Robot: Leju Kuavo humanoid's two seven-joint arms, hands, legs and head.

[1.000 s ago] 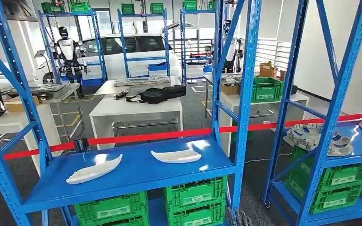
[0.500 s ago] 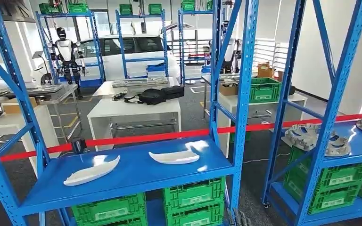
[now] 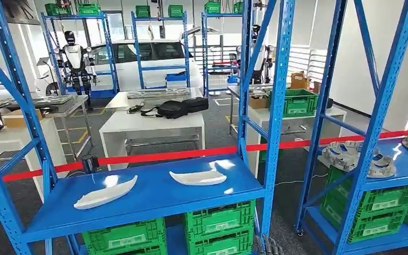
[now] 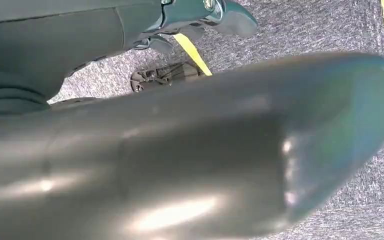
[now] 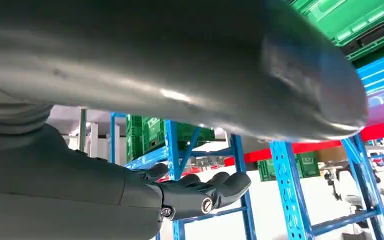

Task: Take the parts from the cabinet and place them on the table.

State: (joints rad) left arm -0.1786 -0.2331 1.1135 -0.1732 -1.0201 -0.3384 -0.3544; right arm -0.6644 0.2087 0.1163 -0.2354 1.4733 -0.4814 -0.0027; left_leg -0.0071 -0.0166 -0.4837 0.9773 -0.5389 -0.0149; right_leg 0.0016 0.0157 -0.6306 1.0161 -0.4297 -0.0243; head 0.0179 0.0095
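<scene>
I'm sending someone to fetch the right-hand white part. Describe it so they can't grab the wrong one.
Go to the blue rack with the red tape behind it. On its blue shelf, above the green crates, lie two white parts. Take the right part, nearer the right post; the left part is longer and angled.

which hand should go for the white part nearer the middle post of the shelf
Probably the right. That white part lies on the right half of the blue shelf, and the right hand is empty, fingers apart. The left hand hangs toward the floor.
</scene>
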